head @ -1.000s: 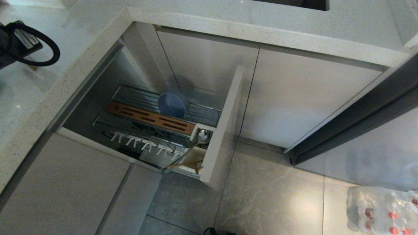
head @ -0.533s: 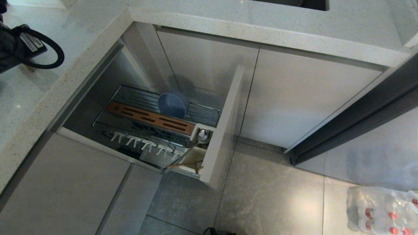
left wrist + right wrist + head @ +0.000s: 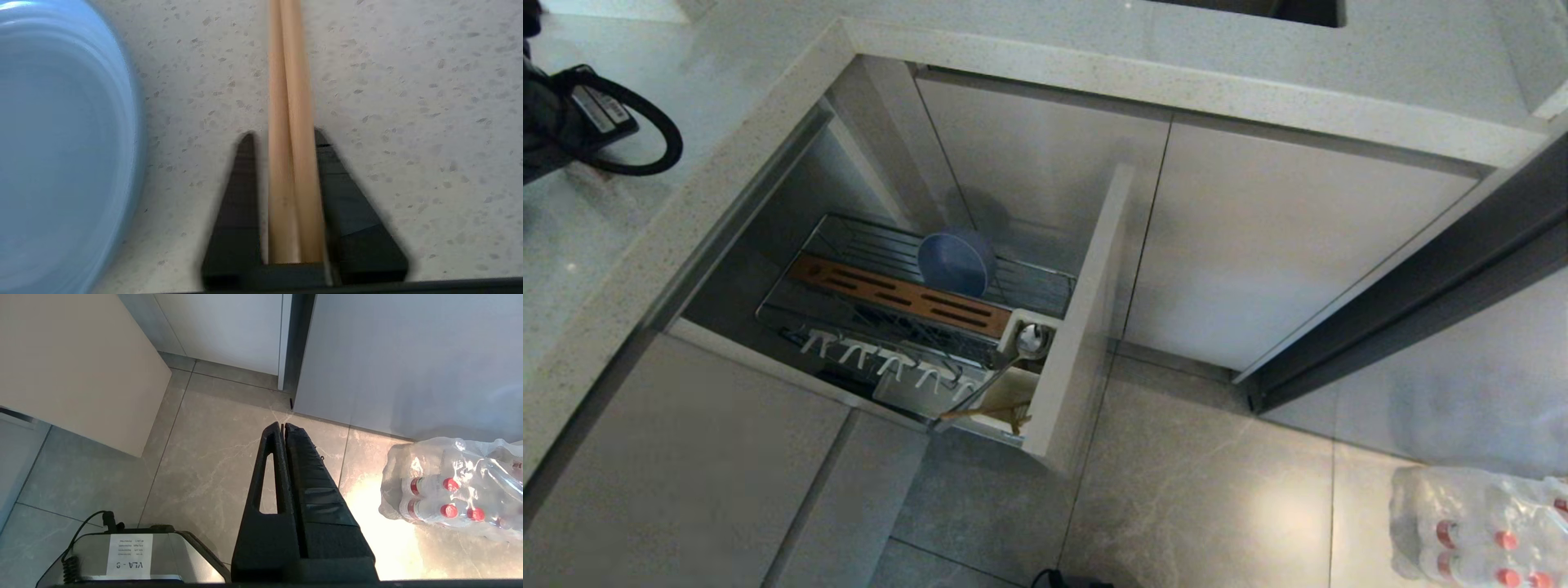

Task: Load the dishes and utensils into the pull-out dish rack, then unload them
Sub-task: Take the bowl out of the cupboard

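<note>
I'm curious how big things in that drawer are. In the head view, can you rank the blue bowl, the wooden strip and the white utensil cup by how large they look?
1. Wooden strip, the longest by far.
2. Blue bowl, standing on edge behind the strip.
3. White utensil cup, clearly the smallest, though only its top shows.

Smooth pale wooden chopsticks [image 3: 292,122], glossy blue plate [image 3: 61,155], speckled stone counter [image 3: 408,122].

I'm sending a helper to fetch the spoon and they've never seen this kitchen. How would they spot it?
Find the pull-out dish rack drawn out from under the speckled counter. At its corner nearest the beige front panel stands a white utensil cup. The spoon leans there: shiny silver metal, unlike the brown wooden chopsticks beside it.
</note>
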`<state>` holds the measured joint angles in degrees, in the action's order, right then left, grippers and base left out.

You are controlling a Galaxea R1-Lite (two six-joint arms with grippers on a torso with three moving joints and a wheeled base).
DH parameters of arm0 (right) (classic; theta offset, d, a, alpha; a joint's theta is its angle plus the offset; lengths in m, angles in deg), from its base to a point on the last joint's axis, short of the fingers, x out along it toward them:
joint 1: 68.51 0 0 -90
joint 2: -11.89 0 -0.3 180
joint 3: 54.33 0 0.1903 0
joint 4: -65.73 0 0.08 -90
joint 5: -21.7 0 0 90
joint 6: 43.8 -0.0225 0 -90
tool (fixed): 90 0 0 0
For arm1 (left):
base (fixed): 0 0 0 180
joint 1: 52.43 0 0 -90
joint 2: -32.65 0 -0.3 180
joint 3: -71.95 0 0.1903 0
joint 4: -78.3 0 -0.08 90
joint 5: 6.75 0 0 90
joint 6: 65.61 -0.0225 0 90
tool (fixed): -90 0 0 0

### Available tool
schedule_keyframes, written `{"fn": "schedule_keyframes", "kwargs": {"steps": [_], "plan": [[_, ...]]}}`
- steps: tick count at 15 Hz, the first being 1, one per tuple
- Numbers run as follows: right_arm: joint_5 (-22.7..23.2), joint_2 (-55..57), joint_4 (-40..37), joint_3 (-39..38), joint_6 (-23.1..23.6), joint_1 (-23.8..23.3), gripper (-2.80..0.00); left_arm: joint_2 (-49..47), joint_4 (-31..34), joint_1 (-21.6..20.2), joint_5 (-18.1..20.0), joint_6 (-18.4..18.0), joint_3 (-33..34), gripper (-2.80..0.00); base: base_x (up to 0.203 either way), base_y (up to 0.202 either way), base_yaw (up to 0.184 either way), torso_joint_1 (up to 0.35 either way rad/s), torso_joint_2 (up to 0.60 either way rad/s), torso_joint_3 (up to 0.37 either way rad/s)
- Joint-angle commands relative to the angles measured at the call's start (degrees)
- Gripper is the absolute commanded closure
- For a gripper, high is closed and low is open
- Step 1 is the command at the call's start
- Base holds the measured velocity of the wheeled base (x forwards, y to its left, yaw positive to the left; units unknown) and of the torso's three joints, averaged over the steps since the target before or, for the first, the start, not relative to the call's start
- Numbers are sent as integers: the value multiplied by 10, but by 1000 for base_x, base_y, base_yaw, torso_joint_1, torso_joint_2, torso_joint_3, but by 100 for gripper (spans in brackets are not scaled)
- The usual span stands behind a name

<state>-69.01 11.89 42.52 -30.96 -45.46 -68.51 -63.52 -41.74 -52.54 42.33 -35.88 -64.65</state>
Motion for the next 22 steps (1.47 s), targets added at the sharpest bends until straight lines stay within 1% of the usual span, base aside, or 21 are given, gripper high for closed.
{"fn": "schedule_keyframes", "kwargs": {"steps": [1,7,14,15,17,18,19,21,22], "plan": [[0,1,0,0,0,0,0,-1,2,0,-1,2,0,-280,0,0,0,0,0,0],[0,1,0,0,0,0,0,12,1,1,-1,4,0,-280,0,0,0,0,0,0],[0,1,0,0,0,0,0,103,-4,0,0,8,0,-280,0,0,0,0,0,0],[0,1,0,0,0,0,0,113,-3,0,0,7,0,0,0,0,0,0,0,0],[0,1,0,0,0,0,0,139,-3,0,2,7,1,0,0,0,0,0,0,0],[0,1,0,0,0,0,0,152,-2,0,10,6,1,0,0,0,0,0,0,0],[0,1,0,0,0,0,0,163,-1,1,25,6,1,0,0,0,0,0,0,0],[0,1,0,0,0,0,0,187,-1,2,84,11,1,0,0,0,0,0,0,0],[0,1,0,0,0,0,0,200,0,5,112,25,1,0,0,0,0,0,0,0]]}}
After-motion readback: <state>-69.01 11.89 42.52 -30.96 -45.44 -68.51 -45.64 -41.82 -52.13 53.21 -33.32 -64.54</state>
